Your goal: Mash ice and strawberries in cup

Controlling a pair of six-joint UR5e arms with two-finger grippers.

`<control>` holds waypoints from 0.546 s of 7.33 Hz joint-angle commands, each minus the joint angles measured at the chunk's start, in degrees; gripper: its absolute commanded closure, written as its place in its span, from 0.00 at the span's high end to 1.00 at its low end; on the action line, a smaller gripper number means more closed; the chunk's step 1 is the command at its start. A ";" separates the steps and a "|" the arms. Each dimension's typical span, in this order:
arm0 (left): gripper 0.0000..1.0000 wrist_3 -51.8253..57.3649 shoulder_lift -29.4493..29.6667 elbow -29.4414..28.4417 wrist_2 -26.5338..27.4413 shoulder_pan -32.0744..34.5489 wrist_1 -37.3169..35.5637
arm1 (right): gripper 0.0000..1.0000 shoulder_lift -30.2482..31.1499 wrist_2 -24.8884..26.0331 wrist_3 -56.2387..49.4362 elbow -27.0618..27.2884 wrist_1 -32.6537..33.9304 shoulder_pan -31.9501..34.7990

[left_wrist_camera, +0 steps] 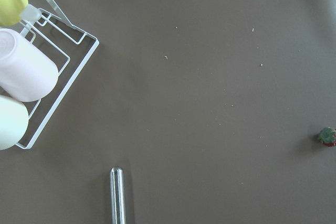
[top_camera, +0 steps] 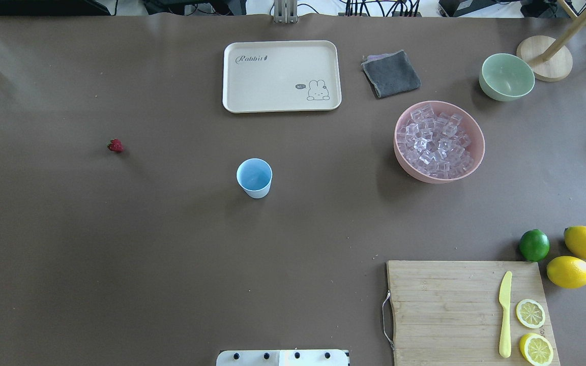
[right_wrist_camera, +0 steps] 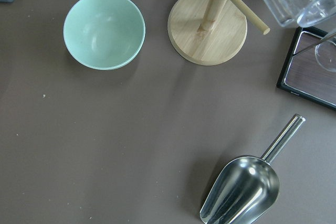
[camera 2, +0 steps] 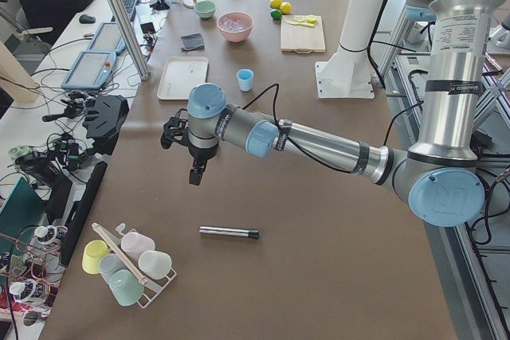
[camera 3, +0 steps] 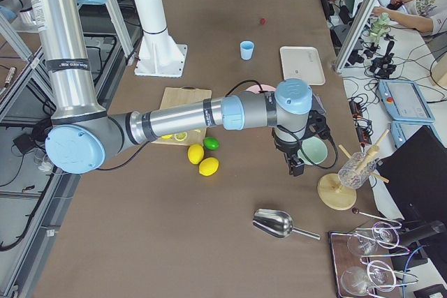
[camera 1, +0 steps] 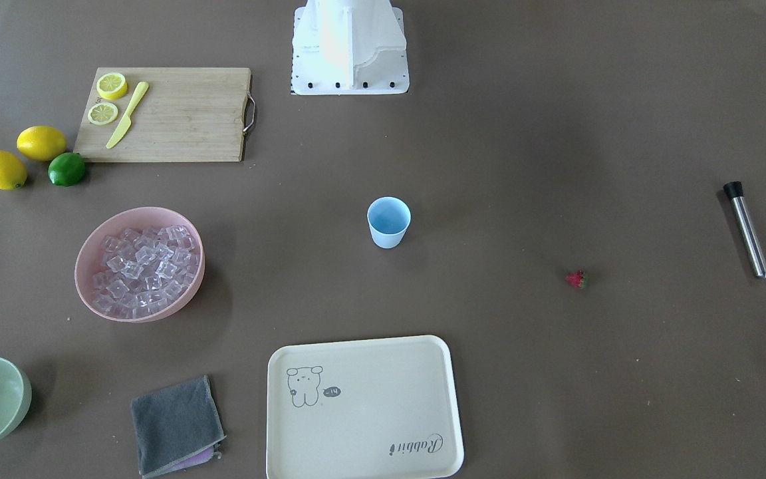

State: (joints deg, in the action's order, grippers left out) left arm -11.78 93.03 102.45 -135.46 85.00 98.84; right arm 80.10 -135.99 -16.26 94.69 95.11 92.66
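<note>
**Layout with the mashing task judged not yet begun.** The small light-blue plastic cup [camera 1: 388, 221] stands upright at mid-counter, directly before the robot's white base [camera 1: 350, 46]. Its mouth faces up, its long axis is vertical, and it tapers toward its foot. It appears empty. This central spot is probably chosen so that either arm can reach it.

The clear plastic ice cubes [camera 1: 143, 266] are heaped in the wide pink bowl [camera 1: 85, 249] on the robot's right. The tiny red strawberry [camera 1: 576, 279] lies alone on the bare brown counter [camera 1: 522, 166] on the robot's left, well apart from the cup. It is too small for its axis to be given with confidence; the left wrist view shows mostly its green cap.

The steel rod with a black cap [camera 1: 746, 229], presumably the masher, lies flat farther to the left. Its long axis runs roughly from the robot's side to the operators' side, cap end toward the robot. Supplies thus seem divided by arm: ice for the right, fruit and masher for the left.

The left gripper [camera 2: 194, 171] hangs fingers-down over the counter near the rod, holding nothing that can be seen. The right gripper [camera 3: 295, 165] hangs likewise near the pale green bowl [right_wrist_camera: 104, 30] and the steel scoop [right_wrist_camera: 241, 192]. Whether either gripper is spread or pressed together cannot be told from these side views
</note>
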 commanded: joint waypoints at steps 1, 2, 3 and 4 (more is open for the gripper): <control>0.98 -0.52 0.57 0.29 0.02 -0.01 0.13 | 0.99 0.23 -5.83 4.20 0.14 0.00 0.07; 0.98 -0.61 1.00 0.21 0.02 -0.01 0.13 | 0.99 0.58 -5.87 4.57 1.28 -0.01 -0.02; 0.98 -0.70 1.36 0.30 0.02 -0.01 0.13 | 0.99 0.59 -6.21 4.83 1.99 0.08 -0.02; 0.98 -0.61 1.27 -0.05 0.02 -0.01 0.13 | 0.99 0.59 -5.87 5.10 1.99 0.08 0.07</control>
State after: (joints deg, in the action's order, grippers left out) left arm -12.41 94.19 102.62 -135.45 84.99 98.96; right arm 80.63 -141.83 -11.62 96.31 95.17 92.66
